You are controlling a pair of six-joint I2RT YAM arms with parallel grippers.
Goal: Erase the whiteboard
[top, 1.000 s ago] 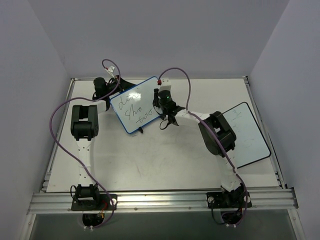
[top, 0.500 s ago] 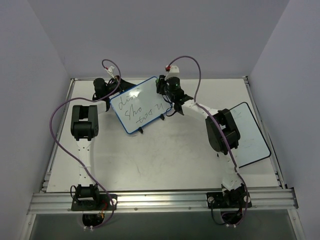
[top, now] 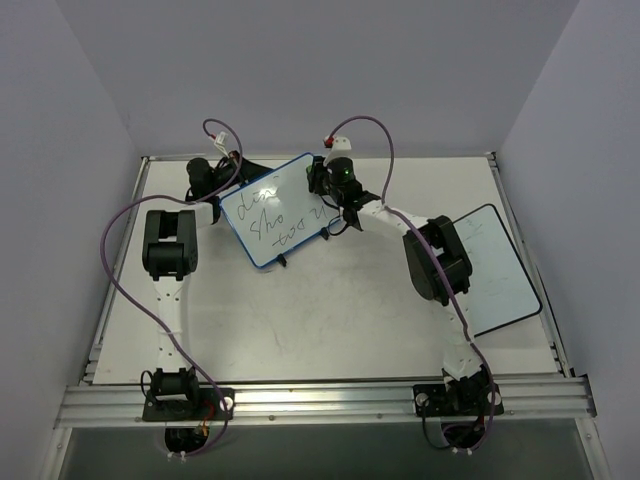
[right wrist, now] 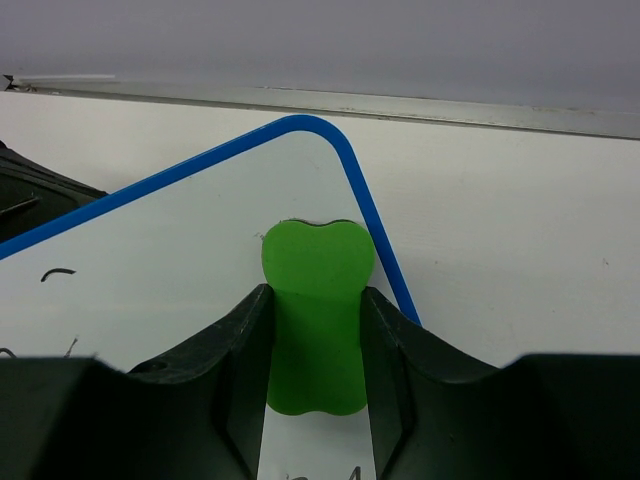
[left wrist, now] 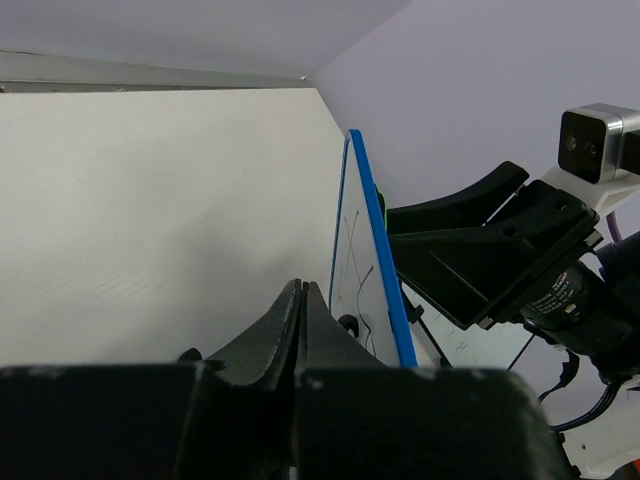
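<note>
Eraser (right wrist: 316,320), green, sits clenched in the right jaws, its lower end in view between them and its upper end flat against the face of the whiteboard (right wrist: 150,250), just inside the blue frame's rounded corner. The left jaws are pressed together tip to tip. Whether they pinch anything cannot be made out, since their own dark body blocks the board's lower edge in the left wrist view. The whiteboard stands tilted near the far edge of the surface (top: 320,310), left of middle, and the black handwriting on it is large enough to read in part. The right arm (top: 435,262) covers part of a black-framed board (top: 505,275) lying by the right edge. The surface is white, closed in by pale lilac walls (top: 320,70) on three sides. Two arms, two boards, one eraser.
</note>
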